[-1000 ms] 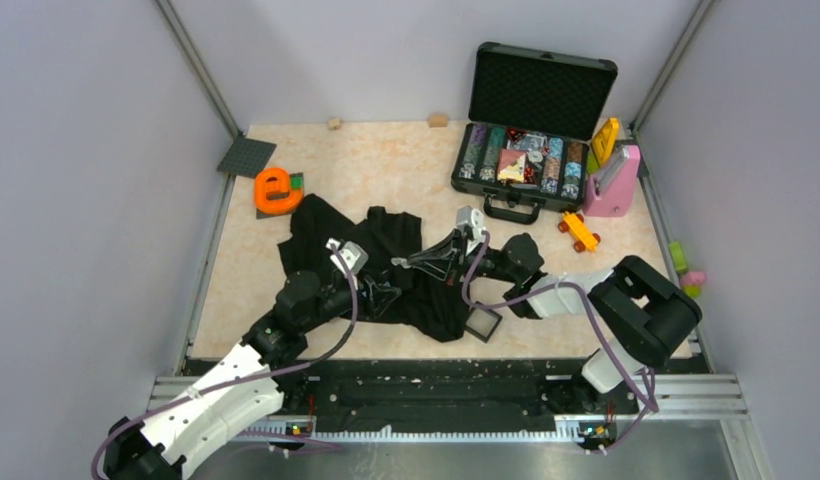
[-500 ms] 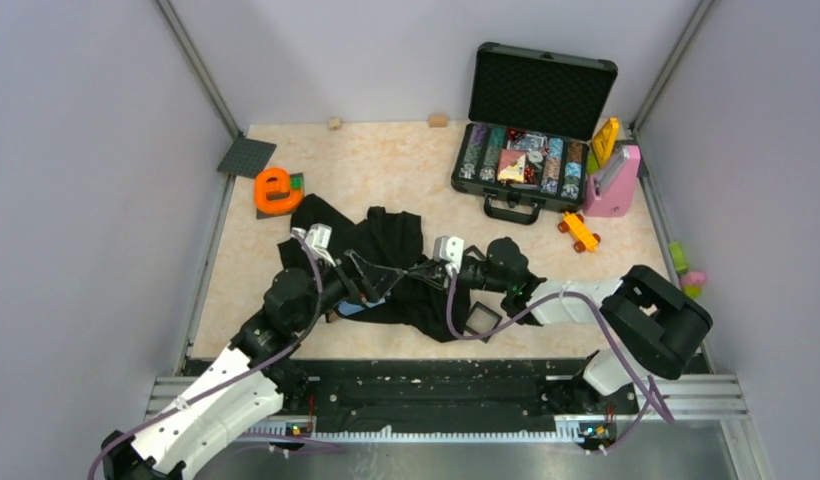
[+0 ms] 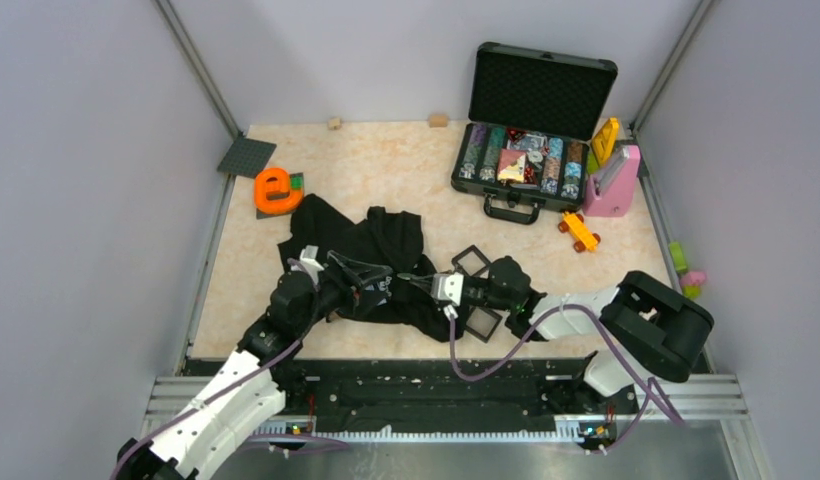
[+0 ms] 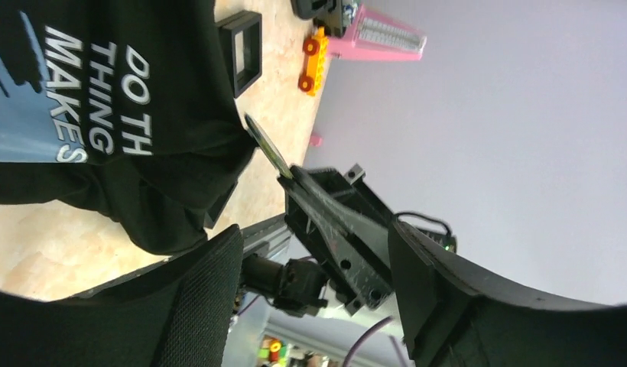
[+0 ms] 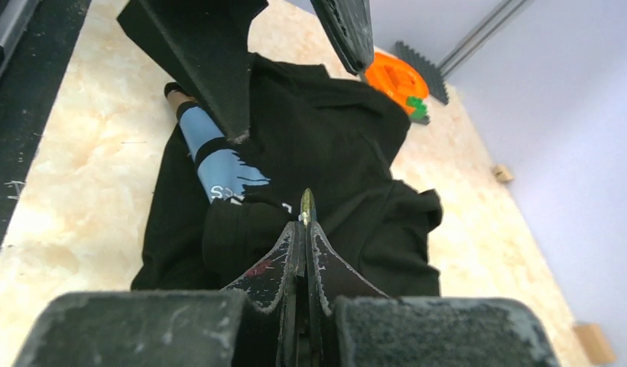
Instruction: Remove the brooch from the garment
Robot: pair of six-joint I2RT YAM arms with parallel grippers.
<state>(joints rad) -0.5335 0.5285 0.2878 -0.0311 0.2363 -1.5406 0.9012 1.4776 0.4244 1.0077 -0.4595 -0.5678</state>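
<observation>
In the top view, the right claw (image 3: 406, 279) is seen low over the garment (image 3: 386, 240) on the tabletop (image 3: 386, 165), near the left claw (image 3: 371, 277). In the left wrist view, the brooch (image 4: 269, 147), a thin greenish disc edge-on, is pinched in the right claw's tips just beside the garment's edge; the left claw is spread wide. In the right wrist view, the pinch is shown near the blue and white print (image 5: 219, 172).

Garment (image 3: 391, 245) soft matt black cloth; brooch (image 4: 268, 145) thin, glossy, perhaps metal; tabletop (image 3: 386, 170) smooth, marbled
</observation>
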